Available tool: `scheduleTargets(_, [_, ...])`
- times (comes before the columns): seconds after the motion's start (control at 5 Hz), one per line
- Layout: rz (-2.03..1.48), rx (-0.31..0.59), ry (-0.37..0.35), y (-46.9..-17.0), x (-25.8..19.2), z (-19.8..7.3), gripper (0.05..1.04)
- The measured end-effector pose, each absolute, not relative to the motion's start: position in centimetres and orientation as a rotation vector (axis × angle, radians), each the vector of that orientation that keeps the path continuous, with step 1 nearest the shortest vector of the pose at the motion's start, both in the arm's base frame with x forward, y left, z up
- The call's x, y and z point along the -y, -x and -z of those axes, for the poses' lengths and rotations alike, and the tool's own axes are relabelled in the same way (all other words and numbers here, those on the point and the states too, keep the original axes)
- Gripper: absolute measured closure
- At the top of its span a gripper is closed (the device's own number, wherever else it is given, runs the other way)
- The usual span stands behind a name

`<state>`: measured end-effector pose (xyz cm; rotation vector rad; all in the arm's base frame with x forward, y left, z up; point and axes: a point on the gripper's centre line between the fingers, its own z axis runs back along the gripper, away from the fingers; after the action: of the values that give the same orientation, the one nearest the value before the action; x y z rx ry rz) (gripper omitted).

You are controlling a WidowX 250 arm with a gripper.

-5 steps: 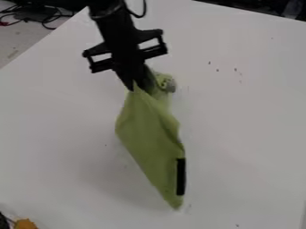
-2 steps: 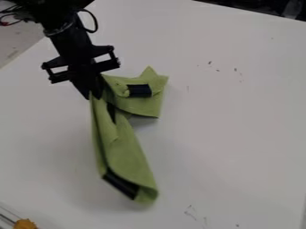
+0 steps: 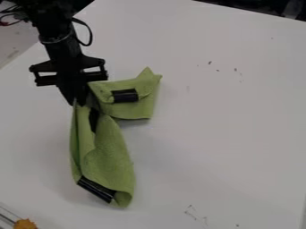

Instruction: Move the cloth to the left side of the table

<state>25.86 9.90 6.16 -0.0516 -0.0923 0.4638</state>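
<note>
Cloth (image 3: 112, 150) is being pinched by a bunched part in the claw (image 3: 78, 103) at the left of the counter (image 3: 227, 143), so the leftward carry is apparently being completed, and a gentle lowering and release are being called for.

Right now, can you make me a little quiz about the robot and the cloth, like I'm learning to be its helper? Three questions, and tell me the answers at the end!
1. Fill the gap: the gripper is holding a cloth that is mostly ____ in colour.
2. True or false: the cloth is spread out flat and smooth on the table.
3. Which corner of the picture is the orange thing in? A: top right. B: bottom left. C: bottom right.

Key: 1 green; 2 false; 3 B.
</note>
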Motion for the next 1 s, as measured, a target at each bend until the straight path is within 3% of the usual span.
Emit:
scheduleTargets(0.4, [-0.489,0.119,0.041,-24.7,-13.1,-5.0,0.994])
scheduleTargets(0.6, [-0.482,0.113,0.034,-24.2,-13.8,-4.9,0.828])
scheduleTargets(1.0, [-0.485,0.053,0.038,-23.5,-13.8,-5.1,0.253])
